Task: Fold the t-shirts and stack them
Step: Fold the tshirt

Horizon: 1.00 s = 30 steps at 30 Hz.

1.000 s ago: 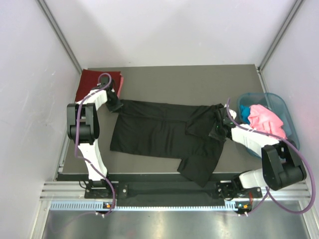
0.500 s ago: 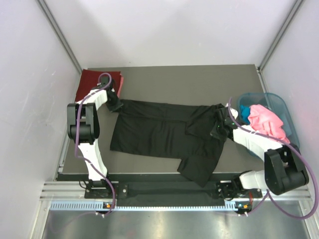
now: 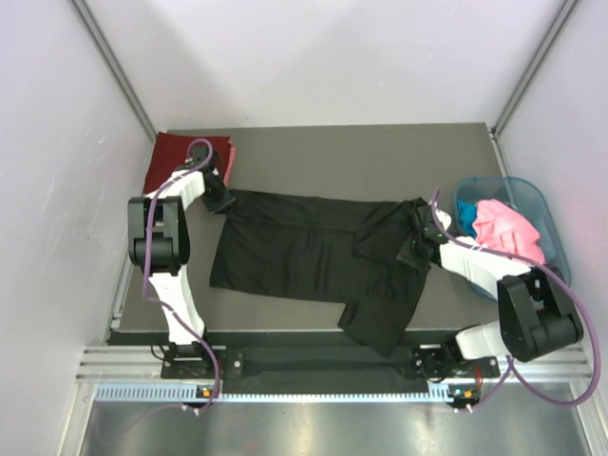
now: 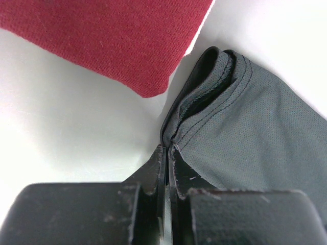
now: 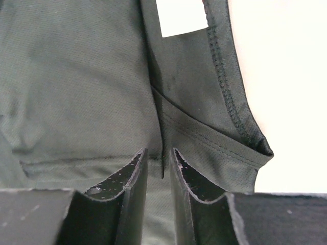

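A large black t-shirt (image 3: 304, 252) lies spread across the table, its right part bunched and folded over. At its far left corner my left gripper (image 3: 220, 199) is shut on the hem; the wrist view shows the jaws (image 4: 167, 148) pinching the grey-looking cloth (image 4: 245, 132) beside the dark red t-shirt (image 4: 112, 35). That dark red t-shirt (image 3: 176, 157) lies folded at the table's back left. On the shirt's right side my right gripper (image 3: 418, 249) rests low over the cloth. Its jaws (image 5: 159, 153) stand a little apart around a raised fold (image 5: 162, 127), not pinching it.
A teal plastic basket (image 3: 537, 201) stands at the right edge, holding a pink t-shirt (image 3: 508, 233) and some blue cloth (image 3: 465, 214). Bare table (image 3: 361, 157) shows behind the black shirt. Walls close in on both sides.
The right arm's elbow swung outward and came back; its gripper stays at about the same spot on the cloth. The left arm and the black shirt have not moved.
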Tool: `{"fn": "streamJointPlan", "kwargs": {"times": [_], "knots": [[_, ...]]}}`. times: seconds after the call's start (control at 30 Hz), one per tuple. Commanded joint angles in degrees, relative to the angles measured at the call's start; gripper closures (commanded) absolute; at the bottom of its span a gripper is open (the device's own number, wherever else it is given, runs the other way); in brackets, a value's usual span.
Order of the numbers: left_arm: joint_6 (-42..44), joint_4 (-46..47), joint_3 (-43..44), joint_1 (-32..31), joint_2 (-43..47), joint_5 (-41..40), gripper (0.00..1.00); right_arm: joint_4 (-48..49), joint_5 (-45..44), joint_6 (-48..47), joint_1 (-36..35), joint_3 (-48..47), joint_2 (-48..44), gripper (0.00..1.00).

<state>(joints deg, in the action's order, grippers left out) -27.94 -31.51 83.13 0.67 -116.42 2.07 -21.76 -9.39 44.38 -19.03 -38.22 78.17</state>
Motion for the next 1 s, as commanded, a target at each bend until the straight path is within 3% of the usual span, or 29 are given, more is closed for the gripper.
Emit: {"fn": "streamJointPlan", "kwargs": {"times": [0.0, 0.1, 0.27, 0.97], "knots": [[0.35, 0.22, -0.69, 0.13, -3.11, -1.54, 1.00, 2.69, -0.98, 1.59, -0.75, 0.60, 0.84, 0.76], [0.35, 0.13, -0.69, 0.21, -3.11, -1.45, 1.00, 2.69, -1.60, 1.85, -0.66, 0.69, 1.11, 0.81], [0.35, 0.39, -1.13, 0.21, -2.85, -1.54, 1.00, 2.69, -2.48, 2.11, -0.66, 0.51, 0.84, 1.00], [0.43, -0.57, -1.39, 0.30, -2.32, -4.09, 1.00, -8.91, -4.06, -0.61, -0.84, -2.65, -6.01, 1.00]]}}
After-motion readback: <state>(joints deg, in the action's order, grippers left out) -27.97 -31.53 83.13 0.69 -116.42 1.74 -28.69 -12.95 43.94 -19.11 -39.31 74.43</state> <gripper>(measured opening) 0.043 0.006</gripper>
